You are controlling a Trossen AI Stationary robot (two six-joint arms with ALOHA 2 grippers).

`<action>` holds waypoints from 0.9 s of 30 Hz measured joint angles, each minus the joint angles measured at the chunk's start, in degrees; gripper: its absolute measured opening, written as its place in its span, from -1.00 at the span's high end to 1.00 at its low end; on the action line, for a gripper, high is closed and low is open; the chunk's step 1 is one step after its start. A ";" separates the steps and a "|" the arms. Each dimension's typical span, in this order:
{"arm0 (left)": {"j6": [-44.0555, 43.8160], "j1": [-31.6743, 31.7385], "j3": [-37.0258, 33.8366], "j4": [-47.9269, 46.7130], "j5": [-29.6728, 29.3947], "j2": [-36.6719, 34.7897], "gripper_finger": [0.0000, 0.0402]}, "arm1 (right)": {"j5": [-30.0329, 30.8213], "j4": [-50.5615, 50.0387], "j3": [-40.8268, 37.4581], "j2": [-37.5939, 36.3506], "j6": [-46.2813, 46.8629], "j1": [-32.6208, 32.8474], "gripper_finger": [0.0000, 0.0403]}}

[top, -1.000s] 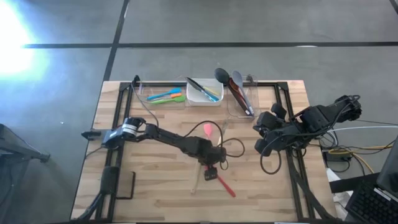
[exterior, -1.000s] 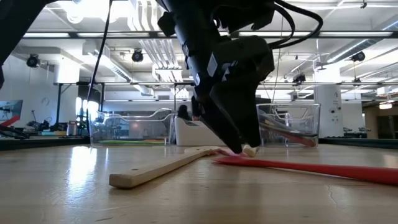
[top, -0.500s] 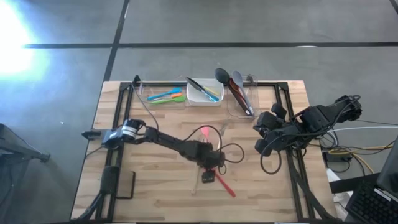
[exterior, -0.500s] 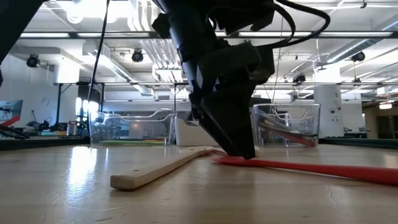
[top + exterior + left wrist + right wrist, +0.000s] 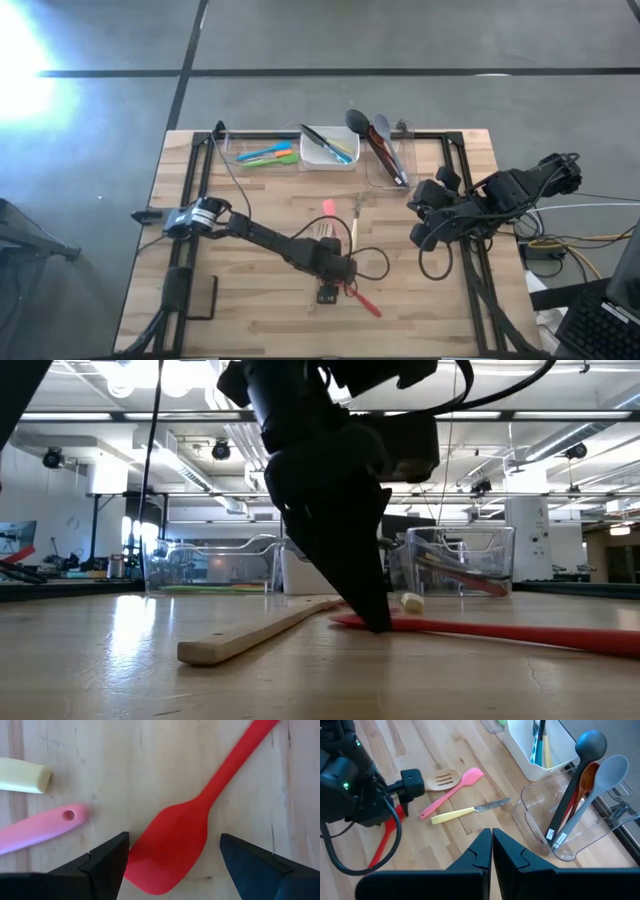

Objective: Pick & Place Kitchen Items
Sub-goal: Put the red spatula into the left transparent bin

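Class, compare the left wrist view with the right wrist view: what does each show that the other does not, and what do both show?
Left wrist view only: the left gripper seen from behind its own open fingers, the red spatula's blade lying between them.

Right wrist view only: the wooden fork, the knife's blade, the white tub, the clear tub holding the black ladle, and the shut right gripper.

Both: the red spatula, the pink spatula's handle, the knife's yellow handle, the wooden table.

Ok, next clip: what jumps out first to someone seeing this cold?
The left gripper sits low at mid-table, fingers open on either side of the red spatula blade. Beside it lie a pink spatula and a wooden fork. The right gripper waits shut near the table's right edge.
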 joint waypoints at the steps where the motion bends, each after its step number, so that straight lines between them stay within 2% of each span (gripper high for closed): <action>1: 0.25 -0.03 -0.02 -0.01 -0.14 0.01 -0.55 | 0.01 0.00 0.00 0.00 0.00 0.00 0.96; 6: 2.36 -0.06 -0.09 0.16 -1.30 0.01 -0.52 | 0.00 0.02 0.00 0.00 0.04 0.00 0.96; 9: 3.29 -0.06 -0.09 0.32 -1.99 0.01 -0.39 | 0.00 0.02 0.00 0.00 0.04 0.00 0.96; 13: 4.12 0.01 -0.13 0.97 -2.38 0.01 -0.07 | 0.00 0.01 0.00 0.00 0.02 0.00 0.96; 18: 6.05 -0.03 -0.13 1.98 -3.56 0.01 0.46 | 0.00 0.00 0.00 0.00 0.02 0.02 0.96; 22: 8.41 -0.01 -0.08 2.12 -1.18 -0.12 0.86 | 0.00 0.01 0.00 0.00 0.02 0.00 0.96; 24: 8.94 0.25 0.11 1.98 1.52 -0.12 0.97 | 0.00 0.02 0.00 0.00 0.03 0.02 0.96; 27: 9.16 0.46 0.15 1.78 3.18 -0.12 0.97 | 0.00 0.02 0.00 0.00 0.07 0.02 0.96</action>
